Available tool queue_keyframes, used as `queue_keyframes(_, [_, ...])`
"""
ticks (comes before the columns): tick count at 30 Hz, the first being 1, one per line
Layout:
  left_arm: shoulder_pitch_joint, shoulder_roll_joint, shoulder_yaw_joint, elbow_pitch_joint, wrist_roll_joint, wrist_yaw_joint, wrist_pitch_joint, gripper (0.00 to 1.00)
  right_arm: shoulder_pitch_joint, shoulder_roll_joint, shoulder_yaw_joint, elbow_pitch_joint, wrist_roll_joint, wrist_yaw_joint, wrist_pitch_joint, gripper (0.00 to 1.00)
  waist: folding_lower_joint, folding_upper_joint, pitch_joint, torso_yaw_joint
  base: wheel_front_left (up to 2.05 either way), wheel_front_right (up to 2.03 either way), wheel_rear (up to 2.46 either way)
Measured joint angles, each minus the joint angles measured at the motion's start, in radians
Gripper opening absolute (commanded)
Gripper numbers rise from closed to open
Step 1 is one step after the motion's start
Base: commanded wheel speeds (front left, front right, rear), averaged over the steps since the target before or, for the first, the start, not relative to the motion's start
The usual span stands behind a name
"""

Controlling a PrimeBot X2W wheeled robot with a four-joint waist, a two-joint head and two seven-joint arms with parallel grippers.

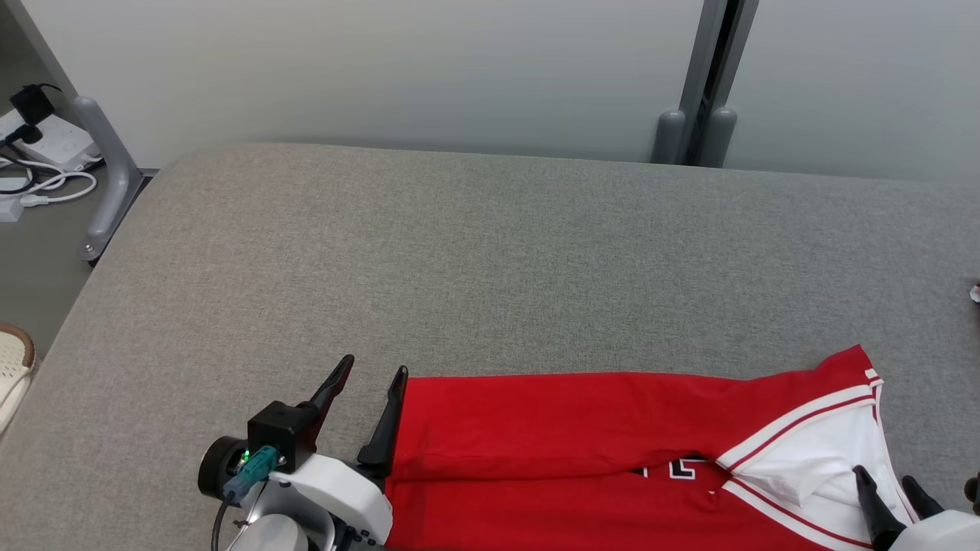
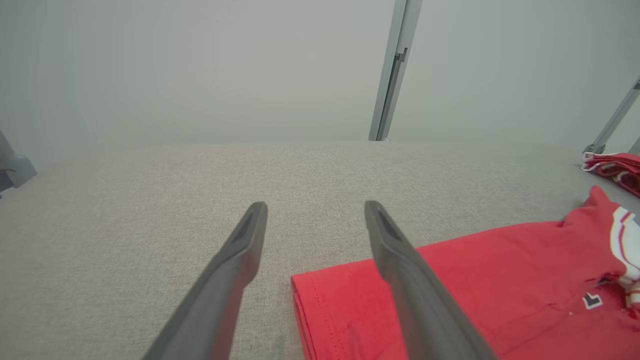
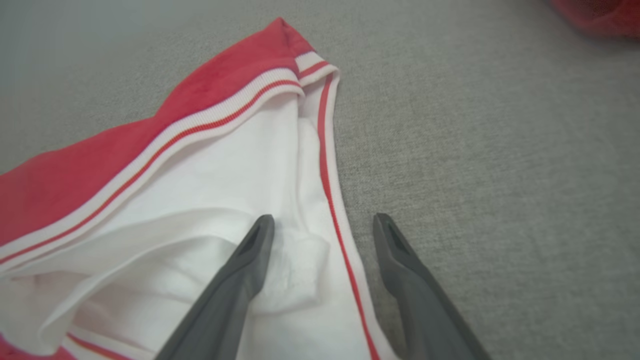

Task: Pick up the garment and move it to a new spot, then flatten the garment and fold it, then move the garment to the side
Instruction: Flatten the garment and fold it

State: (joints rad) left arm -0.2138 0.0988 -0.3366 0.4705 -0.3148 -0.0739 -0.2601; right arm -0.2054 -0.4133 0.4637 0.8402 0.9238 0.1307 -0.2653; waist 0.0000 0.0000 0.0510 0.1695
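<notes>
Head view: one red garment [image 1: 574, 451] lies on the grey bench [image 1: 459, 268], from bottom centre to lower right. One left gripper [image 1: 375, 369] sits lower left, jaws apart and empty, just beside the hem. One right gripper [image 1: 882, 478] sits lower right, also spread, over the white lining [image 1: 811, 459].

Left wrist view: two fingers [image 2: 240, 260] splayed. A second red cloth [image 2: 612, 167] lies at the right edge.

Right wrist view: two fingers apart, one over the lining, one over bare bench.

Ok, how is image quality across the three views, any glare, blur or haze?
Head view: sharp, evenly lit, weave of the grey table crisp, no glare on the red garment. Left wrist view: hazy, washed-out wall; left gripper soft-edged. Right wrist view: softest; right gripper blurs toward the bottom edge, red cloth at top right out of focus.
</notes>
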Motion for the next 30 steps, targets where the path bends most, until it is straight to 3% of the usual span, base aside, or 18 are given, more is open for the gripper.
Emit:
queue_keyframes(7, [0.000,-0.017,0.027,0.000,0.025,-0.015,0.000,1.00,-0.019,-0.004,0.050,0.012,0.030,-0.001,-0.003,0.98,0.0000,0.0000,0.004,0.003,0.00,0.00,0.00])
queue_keyframes(8, [0.000,-0.019,0.031,0.001,0.028,-0.019,0.000,1.00,-0.022,-0.005,0.059,0.012,0.035,-0.001,-0.003,0.49,0.0000,0.0000,0.004,0.003,0.00,0.00,0.00])
queue_keyframes(10, [0.001,-0.022,0.037,0.004,0.034,-0.022,0.000,1.00,-0.027,-0.008,0.077,0.011,0.045,-0.001,-0.004,0.00,0.0000,0.0000,0.004,0.004,0.00,0.00,0.00])
queue_keyframes(22, [0.009,-0.040,0.066,0.018,0.063,-0.041,0.000,1.00,-0.040,-0.049,0.067,-0.002,0.067,0.000,0.001,0.00,0.0000,0.0000,-0.014,0.001,0.00,0.00,0.00])
queue_keyframes(30, [0.022,-0.044,0.070,0.029,0.068,-0.049,0.000,1.00,-0.059,-0.123,0.026,0.091,0.089,0.000,0.001,0.00,0.0000,0.0000,-0.036,-0.001,0.00,0.00,0.00])
